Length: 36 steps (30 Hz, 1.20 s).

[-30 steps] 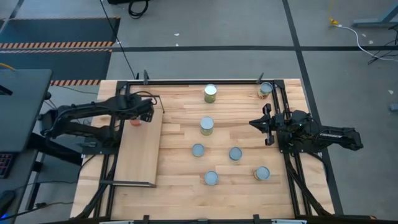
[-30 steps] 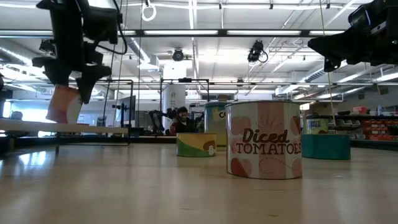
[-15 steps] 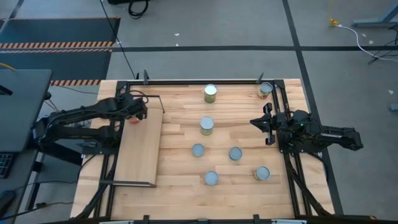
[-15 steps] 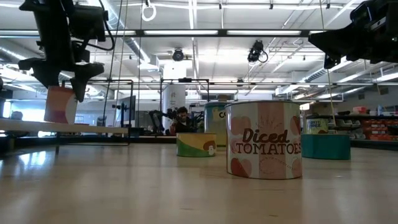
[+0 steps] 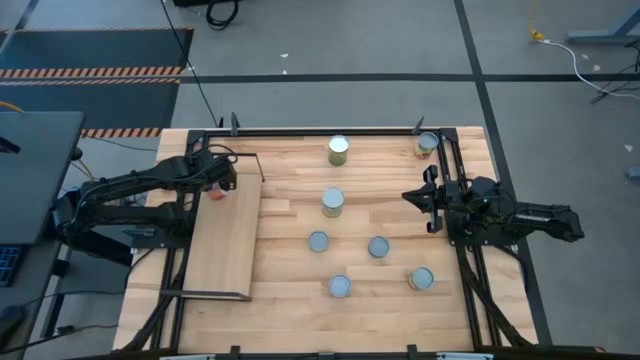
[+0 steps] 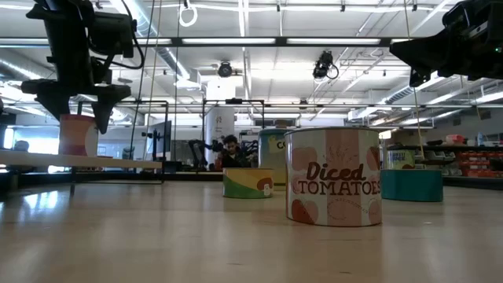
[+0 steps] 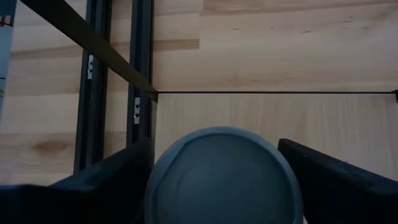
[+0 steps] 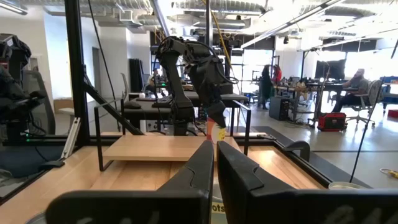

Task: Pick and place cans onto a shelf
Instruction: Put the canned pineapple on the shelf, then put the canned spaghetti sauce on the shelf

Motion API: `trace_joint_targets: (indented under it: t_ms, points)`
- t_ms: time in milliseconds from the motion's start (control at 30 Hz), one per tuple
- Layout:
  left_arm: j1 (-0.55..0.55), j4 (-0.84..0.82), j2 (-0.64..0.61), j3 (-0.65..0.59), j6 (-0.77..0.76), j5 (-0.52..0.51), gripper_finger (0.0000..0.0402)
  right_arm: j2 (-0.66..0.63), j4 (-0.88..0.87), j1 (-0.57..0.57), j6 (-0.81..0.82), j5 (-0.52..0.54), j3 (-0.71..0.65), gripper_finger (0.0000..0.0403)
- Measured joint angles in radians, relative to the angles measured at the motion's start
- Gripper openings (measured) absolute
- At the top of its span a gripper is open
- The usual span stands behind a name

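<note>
Seen from table height, the nearest thing is a can labelled "Diced Tomatoes" (image 6: 333, 177), upright on the plank tabletop (image 6: 196, 236). Behind it stand a low can with a green and yellow label (image 6: 247, 182) and a teal can (image 6: 412, 184) farther to the side.

From above, six cans are scattered over the middle and right of the tabletop, all upright: two nearest the front edge (image 5: 340, 287) (image 5: 421, 279), two in a row behind them (image 5: 318, 241) (image 5: 378, 247), one at the centre (image 5: 332, 201), and one near the back edge (image 5: 339, 150). A seventh can (image 5: 427, 145) sits at the back right corner against the black frame.

The shelf (image 5: 225, 245), a pale board edged in black metal, runs along the left side of the table. At its far end stands an orange can (image 5: 217, 191), upright on the board. The left gripper (image 5: 220, 181) hangs directly over this can. In the left wrist view the can's grey round top (image 7: 222, 177) lies between the two dark fingers (image 7: 109, 183), which stand spread to either side with a slim gap at each flank, so the can is let go. At table height the fingertips straddle the can's upper part (image 6: 78, 135).

The right gripper (image 5: 432, 205) hovers above the table's right side, well apart from every can, its fingers pressed together and holding nothing.

Beyond the table, a person (image 6: 229, 152) sits in the room.
</note>
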Motion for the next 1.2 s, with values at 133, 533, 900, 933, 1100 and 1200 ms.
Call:
trace_joint_targets:
  t_ms: [133, 533, 900, 933, 1100, 1200]
  points:
    - [0.000, -0.014, 0.000, 0.007, 0.051, 0.000, 0.0353, 0.000, 0.000, 0.000, -0.001, 0.000, 0.000, 0.0027]
    - [0.000, -0.162, 0.000, 0.312, 0.078, -0.006, 0.0354, 0.000, 0.000, 0.000, -0.001, 0.000, 0.000, 0.0027]
    - [-0.160, 0.454, 0.001, 0.447, 0.186, 0.047, 0.0354, 0.000, 0.264, 0.000, 0.567, 0.119, 0.000, 0.0027]
    - [-0.175, 0.496, 0.001, 0.447, 0.188, 0.050, 0.0354, 0.000, 0.259, 0.000, 0.610, 0.154, 0.000, 0.0027]
    - [-0.261, 0.673, 0.003, 0.447, 0.265, 0.069, 0.0354, 0.037, 0.137, 0.026, 0.652, 0.159, 0.067, 0.0026]
    - [-0.313, 0.728, 0.003, 0.447, 0.328, 0.068, 0.0354, 0.125, -0.030, 0.068, 0.609, 0.168, 0.186, 0.0021]
